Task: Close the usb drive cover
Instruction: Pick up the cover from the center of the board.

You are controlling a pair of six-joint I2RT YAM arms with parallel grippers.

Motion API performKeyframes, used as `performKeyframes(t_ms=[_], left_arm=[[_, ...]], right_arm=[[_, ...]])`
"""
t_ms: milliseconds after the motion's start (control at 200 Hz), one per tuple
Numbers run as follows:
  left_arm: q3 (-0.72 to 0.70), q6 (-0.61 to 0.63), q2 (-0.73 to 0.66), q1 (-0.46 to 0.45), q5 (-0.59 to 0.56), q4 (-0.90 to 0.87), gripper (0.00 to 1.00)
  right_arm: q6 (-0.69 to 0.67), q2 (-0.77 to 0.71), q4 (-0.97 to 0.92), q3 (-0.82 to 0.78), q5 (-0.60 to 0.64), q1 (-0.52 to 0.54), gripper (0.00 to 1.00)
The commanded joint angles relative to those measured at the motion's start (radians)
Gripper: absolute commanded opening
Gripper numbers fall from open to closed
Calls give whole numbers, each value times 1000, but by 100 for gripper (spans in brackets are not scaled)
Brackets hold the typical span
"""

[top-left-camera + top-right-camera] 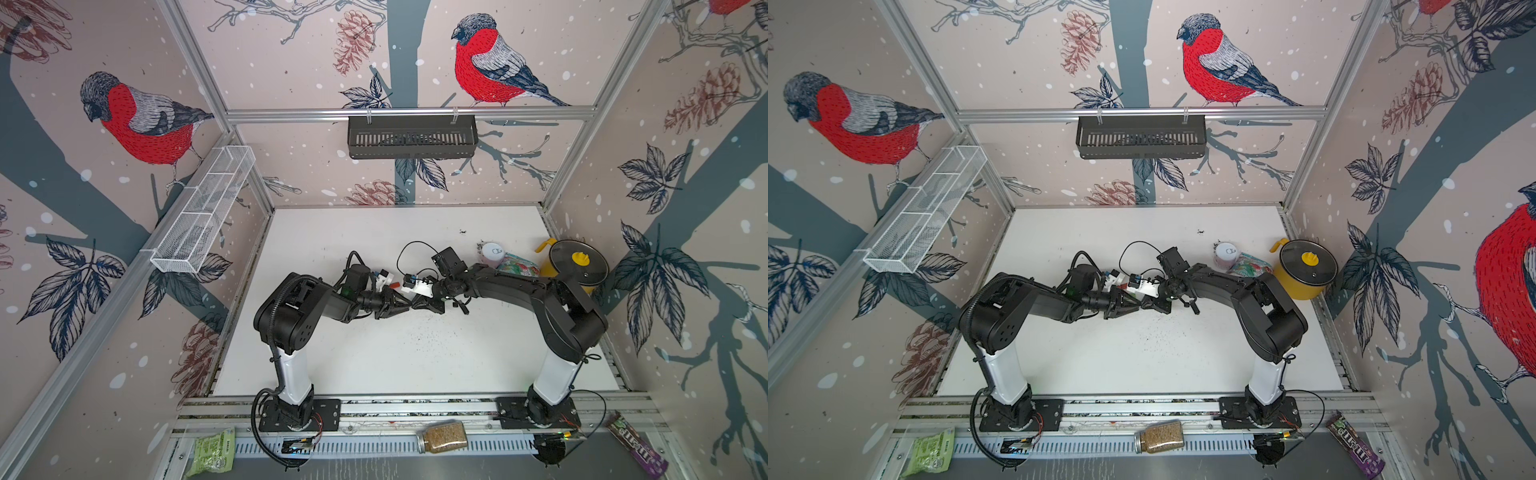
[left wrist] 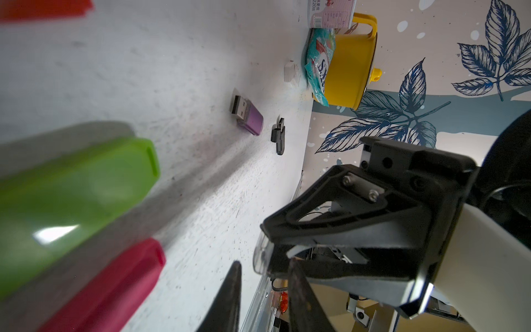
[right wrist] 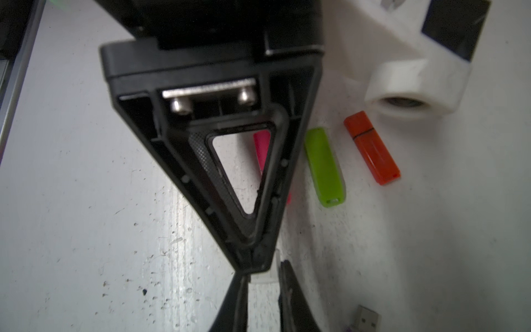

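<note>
The usb drive cover (image 2: 258, 254), clear, is pinched in my right gripper (image 3: 254, 266); my left gripper (image 2: 264, 261) brackets it narrowly, contact unclear.

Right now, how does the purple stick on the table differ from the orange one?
The purple USB drive shows its bare metal plug, no cover on; the orange USB drive shows no plug, only a seam where a cap seems to sit. The purple USB drive lies beside a small black piece; the orange USB drive lies next to a green drive. Both lie flat on the white table.
</note>
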Motion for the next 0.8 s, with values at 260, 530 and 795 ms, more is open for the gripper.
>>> performKeyframes(t_ms=[260,530,795], left_arm=[[1,-45,-4,1,10,102,25],[-4,-70,-10,9,-1,129,15],[-11,-72,-20,12,-7,133,6]], right_arm=[[53,-16,82,3,-63,5,17],[71,-14,104,5,-68,0,17],[86,-5,112,16,-32,-4,20]])
